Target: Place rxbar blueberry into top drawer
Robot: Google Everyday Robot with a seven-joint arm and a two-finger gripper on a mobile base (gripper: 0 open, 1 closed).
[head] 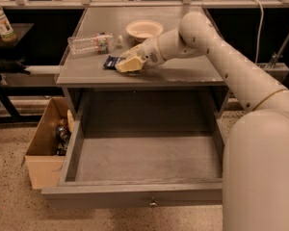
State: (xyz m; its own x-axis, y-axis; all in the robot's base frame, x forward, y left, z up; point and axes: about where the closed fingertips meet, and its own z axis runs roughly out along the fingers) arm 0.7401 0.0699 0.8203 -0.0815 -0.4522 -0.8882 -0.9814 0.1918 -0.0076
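We found the gripper (130, 64) low over the cabinet top (183, 73), against the right end of the rxbar blueberry (111, 61). We could not tell whether it was clenched on the bar, which lay flat at its nine o'clock. A water bottle (90, 43) lay on its side at ten o'clock, and a pale bowl (144, 30) stood at one. At six o'clock, below the top's front edge, the top drawer (135, 195) stood pulled open, its grey floor showing. A cardboard box (41, 170) at eight o'clock held dark items we could not identify.
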